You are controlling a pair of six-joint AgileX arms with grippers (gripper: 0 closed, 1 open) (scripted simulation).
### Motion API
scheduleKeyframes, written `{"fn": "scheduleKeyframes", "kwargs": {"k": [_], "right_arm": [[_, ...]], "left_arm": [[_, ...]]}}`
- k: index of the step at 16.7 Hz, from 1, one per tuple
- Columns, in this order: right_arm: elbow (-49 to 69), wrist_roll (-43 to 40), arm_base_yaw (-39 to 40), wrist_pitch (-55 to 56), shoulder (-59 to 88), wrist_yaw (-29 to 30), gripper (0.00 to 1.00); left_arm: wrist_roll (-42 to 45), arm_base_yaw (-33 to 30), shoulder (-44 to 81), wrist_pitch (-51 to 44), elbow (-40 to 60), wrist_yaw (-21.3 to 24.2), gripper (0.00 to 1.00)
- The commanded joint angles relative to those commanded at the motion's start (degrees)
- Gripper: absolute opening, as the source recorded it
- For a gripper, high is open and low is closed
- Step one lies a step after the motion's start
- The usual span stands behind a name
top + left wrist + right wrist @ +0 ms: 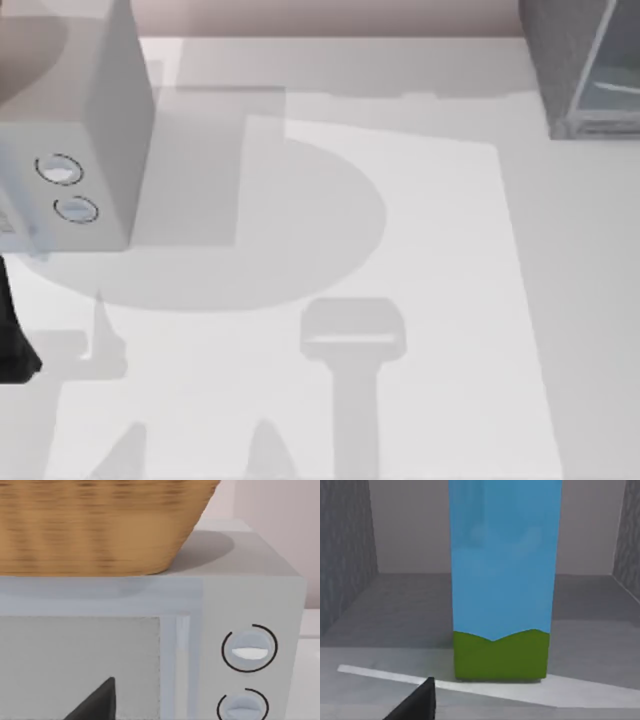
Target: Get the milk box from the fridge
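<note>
Far left of the table: left arm [15, 340] parked beside the pale dial box [70, 130], basket [100, 525] on its top; finger spread there impossible to tell. Bare table [400, 250] across the middle, plenty of room. Far right corner: fridge [585, 65]. Inside, carton [501, 580] upright on the fridge floor, dead ahead of the right gripper [417, 702], close, dark walls either side. Long axis vertical. Right arm plainly nearer. Nothing visibly held; jaw spread can't be told.

text: none legible | milk box [502, 580]: plain (no print) | dials [249, 649]: unmarked
</note>
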Motion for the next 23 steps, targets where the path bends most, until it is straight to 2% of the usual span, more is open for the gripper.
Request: {"fn": "scheduleKeyframes", "kwargs": {"k": [4,7,15,23], "right_arm": [[17.75,-0.14,5.04,-9.23,7.32,5.70,1.00],[25.83,-0.27,8.08,-14.84,10.78,9.11,1.00],[29.21,-0.32,9.15,-17.40,12.30,10.37,1.00],[45.41,-0.42,10.79,-25.36,20.40,12.06,1.00]], "left_arm": [[0.00,0.00,0.00,0.00,0.00,0.00,1.00],[0.00,0.00,0.00,0.00,0.00,0.00,1.00],[0.00,0.00,0.00,0.00,0.00,0.00,1.00],[0.00,0.00,0.00,0.00,0.00,0.00,1.00]]}}
